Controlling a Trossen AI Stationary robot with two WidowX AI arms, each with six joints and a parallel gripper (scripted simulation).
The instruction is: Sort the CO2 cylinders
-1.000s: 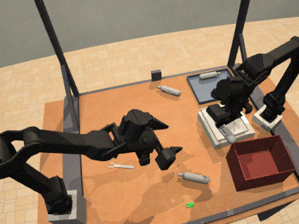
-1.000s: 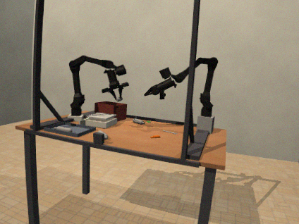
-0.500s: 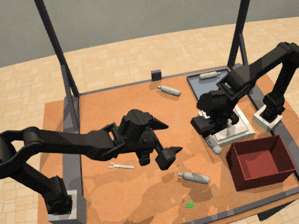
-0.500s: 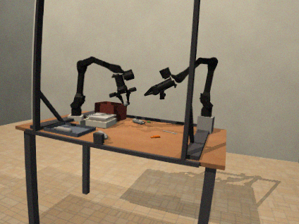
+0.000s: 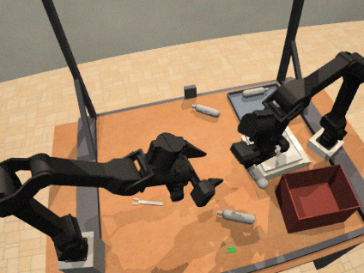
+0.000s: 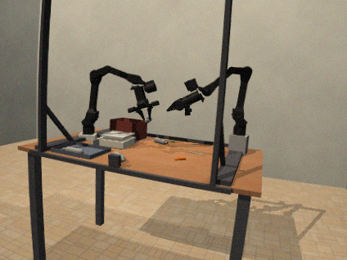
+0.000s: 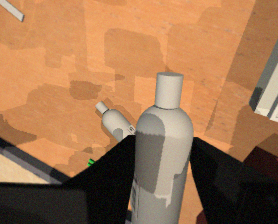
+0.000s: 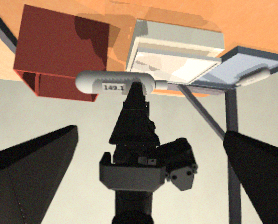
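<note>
Showing four cylinders, one held, one bin

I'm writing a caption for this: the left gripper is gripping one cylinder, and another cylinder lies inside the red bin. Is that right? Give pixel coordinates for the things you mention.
Not quite: the other cylinder [image 5: 253,92] [image 6: 74,150] [image 8: 254,76] lies in the blue tray [image 5: 245,105] [image 6: 96,150] [image 8: 227,67], as the top view shows.

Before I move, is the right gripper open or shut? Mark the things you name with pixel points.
The right gripper [image 5: 213,166] [image 6: 168,109] [image 8: 151,135] is open: its fingers [image 5: 195,149] stand wide apart, gripping nothing.
</note>
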